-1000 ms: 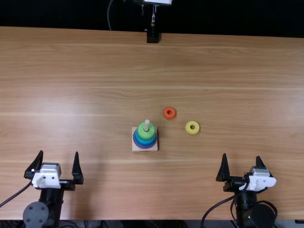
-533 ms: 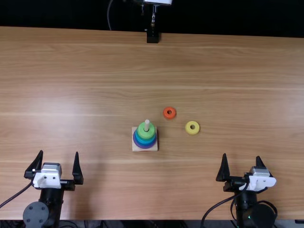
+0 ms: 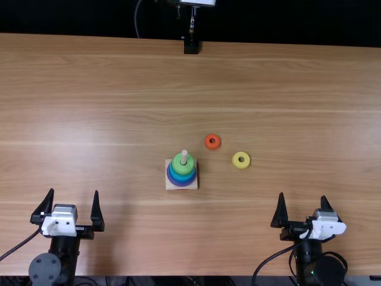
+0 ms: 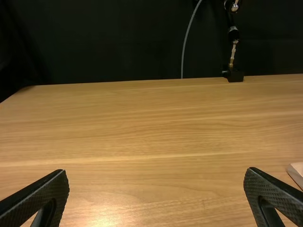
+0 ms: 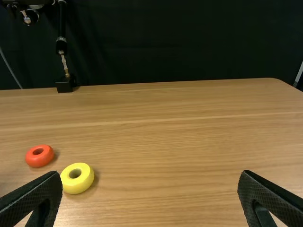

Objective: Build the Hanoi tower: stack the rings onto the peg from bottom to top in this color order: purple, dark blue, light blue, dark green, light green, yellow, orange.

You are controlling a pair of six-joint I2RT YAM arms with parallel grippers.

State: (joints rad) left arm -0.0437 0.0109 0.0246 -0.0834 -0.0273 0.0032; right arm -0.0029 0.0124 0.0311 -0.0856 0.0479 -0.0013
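All unmoved. Left pincer (image 3: 74,192), right pincer (image 3: 302,196) spread. Peg (image 3: 184,155) holds ring stack (image 3: 182,177), green topmost.

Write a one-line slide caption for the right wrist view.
Orange ring and yellow ring lie flat on the wooden table ahead of the open right claw.

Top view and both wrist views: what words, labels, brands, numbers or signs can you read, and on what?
None readable on the small orange ring, the small yellow ring or the square pale wooden base.
Any print on the black left tool or right tool is too small to read.
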